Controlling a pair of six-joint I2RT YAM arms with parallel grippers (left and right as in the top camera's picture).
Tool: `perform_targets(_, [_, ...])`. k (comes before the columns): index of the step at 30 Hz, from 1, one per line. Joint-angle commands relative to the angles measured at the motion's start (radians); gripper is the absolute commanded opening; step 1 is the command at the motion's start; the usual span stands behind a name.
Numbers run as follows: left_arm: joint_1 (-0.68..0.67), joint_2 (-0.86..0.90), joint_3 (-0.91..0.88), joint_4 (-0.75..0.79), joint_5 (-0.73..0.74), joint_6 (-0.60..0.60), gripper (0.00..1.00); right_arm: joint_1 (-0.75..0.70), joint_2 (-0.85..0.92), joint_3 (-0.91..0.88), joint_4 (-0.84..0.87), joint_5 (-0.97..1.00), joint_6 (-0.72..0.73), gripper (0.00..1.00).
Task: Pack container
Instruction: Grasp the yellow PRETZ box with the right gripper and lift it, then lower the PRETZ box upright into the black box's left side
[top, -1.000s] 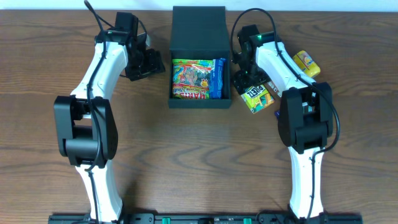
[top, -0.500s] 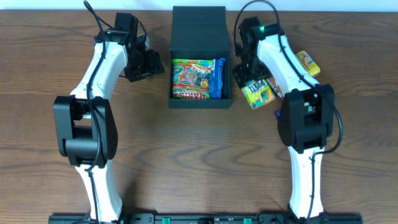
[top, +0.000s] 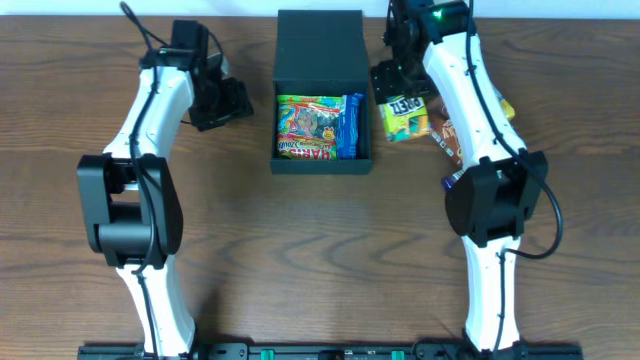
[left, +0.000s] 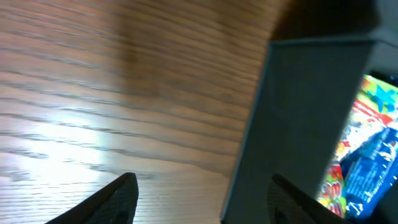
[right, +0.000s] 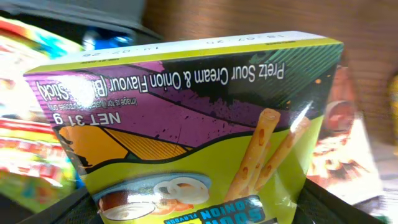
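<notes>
The container (top: 320, 45), a dark box with its flap lid folded back, stands at the table's far centre. In it lie a colourful gummy packet (top: 308, 127) and a blue packet (top: 351, 125). My right gripper (top: 392, 82) is shut on a green and purple Pretz box (top: 403, 115), held just right of the container. In the right wrist view the Pretz box (right: 199, 124) fills the frame between the gripper's (right: 205, 214) fingers. My left gripper (top: 236, 101) stands open beside the container's left wall. The left wrist view shows that wall (left: 292, 118) close ahead of the gripper (left: 202, 202).
An orange-brown snack packet (top: 446, 132) lies on the table right of the Pretz box, partly under the right arm. A yellow packet (top: 506, 108) peeks out beyond the arm. Bare wooden table (top: 320, 260) stretches in front of the container.
The right gripper has lifted the Pretz box off the table and carried it toward the far side, beside the container's lid. The left gripper has shifted slightly left and back.
</notes>
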Motion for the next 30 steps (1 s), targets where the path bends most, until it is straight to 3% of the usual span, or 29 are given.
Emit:
perform_targets(1, [0.029, -0.023, 0.019, -0.003, 0.016, 0.021, 0.68, 0.054, -0.006, 0.022, 0.013, -0.059, 0.124, 0.78])
perform_targets(15, [0.079, -0.023, 0.019, -0.004, 0.025, 0.069, 0.70, 0.208, -0.005, 0.021, 0.127, -0.021, 0.331, 0.76])
perform_targets(30, [0.124, -0.023, 0.019, -0.042, 0.026, 0.078, 0.70, 0.304, 0.029, 0.020, 0.233, -0.014, 0.424, 0.74])
